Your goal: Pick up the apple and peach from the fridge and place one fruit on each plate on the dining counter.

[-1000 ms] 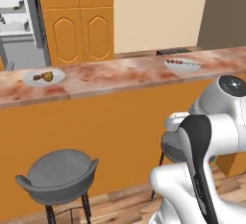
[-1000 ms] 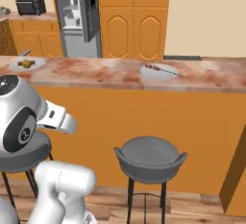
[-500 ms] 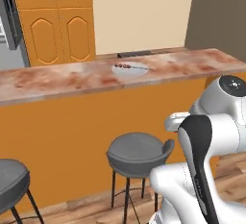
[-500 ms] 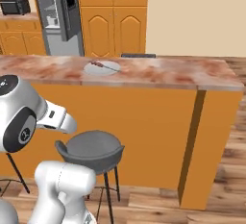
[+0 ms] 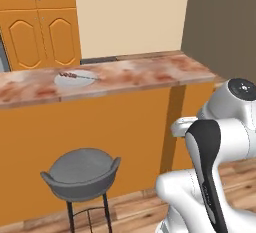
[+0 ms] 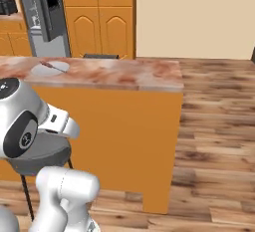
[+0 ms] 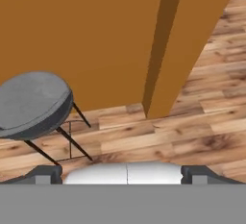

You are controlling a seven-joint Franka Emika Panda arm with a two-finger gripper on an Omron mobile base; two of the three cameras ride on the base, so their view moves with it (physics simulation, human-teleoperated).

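So right now my tool (image 7: 122, 174) is spread wide with nothing between the tips, pointing down at the wood floor (image 7: 192, 122) in the hand view. Closest thing to me is the grey stool (image 5: 82, 172), lower left of the left base view, tucked against the orange front of the table (image 5: 165, 72).

Up on the marbled top, left of centre in the left base view, there's one white plate (image 5: 75, 79). It has a thin dark-red streak across it that I can't identify, too small. No fruit on it that I can make out. Same plate (image 6: 50, 67) sits at the upper left in the right base view.

Farthest back, upper left of the right base view, is the dark-grey fridge (image 6: 42, 17) among the orange cupboards (image 6: 99, 17). The apple and peach should be in there, but I can't see inside from here, so can't say which shelf.

My guess on handling: both fruits are light, round and a bit slick, so they'll want to roll out of a pinch. I'd take each across its widest part, tips on opposite sides. The peach is likely softer and bruises easily, so go gentle; the apple is firmer and can take a more solid squeeze.
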